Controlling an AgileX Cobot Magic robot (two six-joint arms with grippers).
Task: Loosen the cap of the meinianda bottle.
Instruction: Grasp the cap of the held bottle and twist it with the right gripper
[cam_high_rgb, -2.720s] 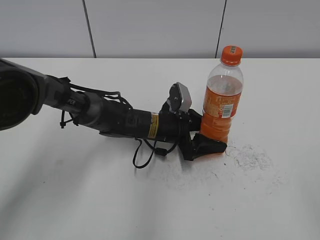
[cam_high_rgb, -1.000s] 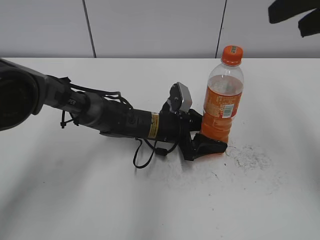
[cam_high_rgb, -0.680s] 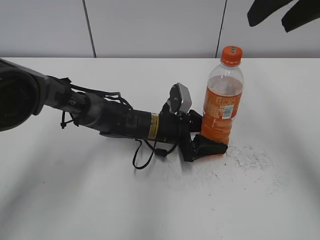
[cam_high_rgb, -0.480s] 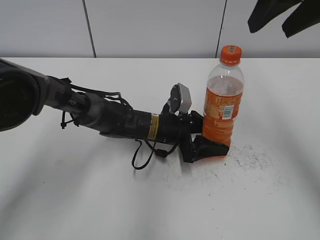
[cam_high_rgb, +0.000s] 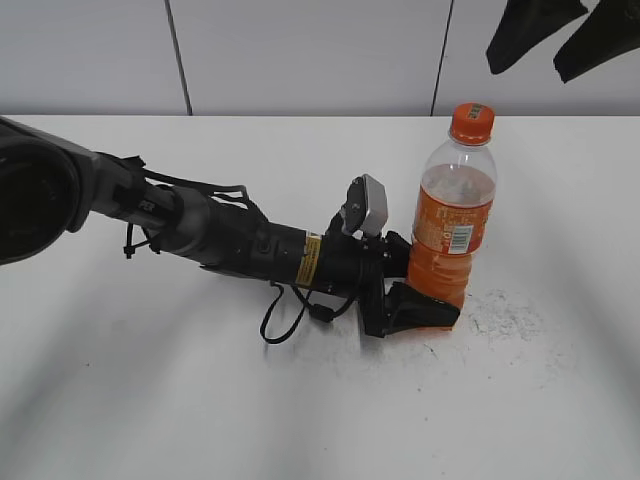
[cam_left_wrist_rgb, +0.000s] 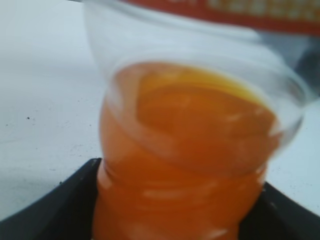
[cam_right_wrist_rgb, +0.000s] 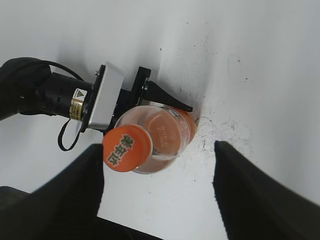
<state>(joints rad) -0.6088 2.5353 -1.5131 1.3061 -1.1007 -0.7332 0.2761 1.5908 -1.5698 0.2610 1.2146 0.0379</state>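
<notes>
The meinianda bottle (cam_high_rgb: 451, 228) stands upright on the white table, orange drink inside, its orange cap (cam_high_rgb: 472, 122) on top. My left gripper (cam_high_rgb: 420, 298) is shut on the bottle's ridged lower body; the left wrist view shows the bottle (cam_left_wrist_rgb: 190, 150) close up between the black fingers. My right gripper (cam_high_rgb: 545, 38) is open, high above and to the right of the cap. In the right wrist view the cap (cam_right_wrist_rgb: 127, 148) sits by the left finger of the open right gripper (cam_right_wrist_rgb: 159, 192), with the bottle (cam_right_wrist_rgb: 167, 131) below.
The white table (cam_high_rgb: 150, 400) bears dark scuff marks (cam_high_rgb: 510, 315) just right of the bottle. A grey panelled wall (cam_high_rgb: 300, 50) runs behind. The left arm (cam_high_rgb: 200, 235) lies low across the table from the left.
The left gripper and bottle have shifted slightly to the right. The right gripper came into view at the top right and moved left toward the cap.
</notes>
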